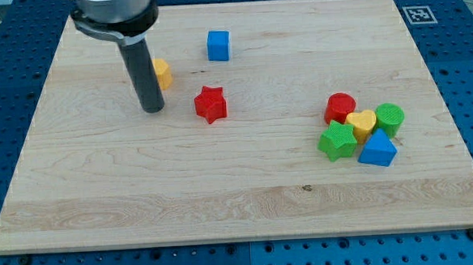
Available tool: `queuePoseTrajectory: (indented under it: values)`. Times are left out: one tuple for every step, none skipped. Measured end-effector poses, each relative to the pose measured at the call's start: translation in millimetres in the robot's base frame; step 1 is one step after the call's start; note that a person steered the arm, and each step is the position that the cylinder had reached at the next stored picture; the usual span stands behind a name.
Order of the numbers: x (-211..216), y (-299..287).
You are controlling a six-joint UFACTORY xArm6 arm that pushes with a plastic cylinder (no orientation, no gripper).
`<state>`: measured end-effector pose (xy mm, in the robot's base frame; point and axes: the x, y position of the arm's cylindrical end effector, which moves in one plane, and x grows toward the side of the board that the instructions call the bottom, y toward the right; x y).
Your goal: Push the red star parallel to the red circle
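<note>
The red star (pixel 211 104) lies on the wooden board left of centre. The red circle (pixel 340 107) stands at the view's right, at the top left of a cluster of blocks. My tip (pixel 153 110) rests on the board to the left of the red star, a short gap away and not touching it. The rod partly hides a yellow block (pixel 163 73) just behind it.
A blue cube (pixel 218 46) sits above the red star. Next to the red circle are a green star (pixel 337 139), a yellow heart (pixel 362 123), a green cylinder (pixel 390 118) and a blue triangle (pixel 378 149). The board's edge (pixel 242 239) runs along the view's bottom.
</note>
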<state>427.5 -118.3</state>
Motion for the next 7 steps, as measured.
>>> queuePoseTrajectory:
  values:
    - [1, 17]
    - [1, 25]
    - [2, 40]
    - [5, 55]
    - [7, 63]
    - [12, 70]
    - [17, 79]
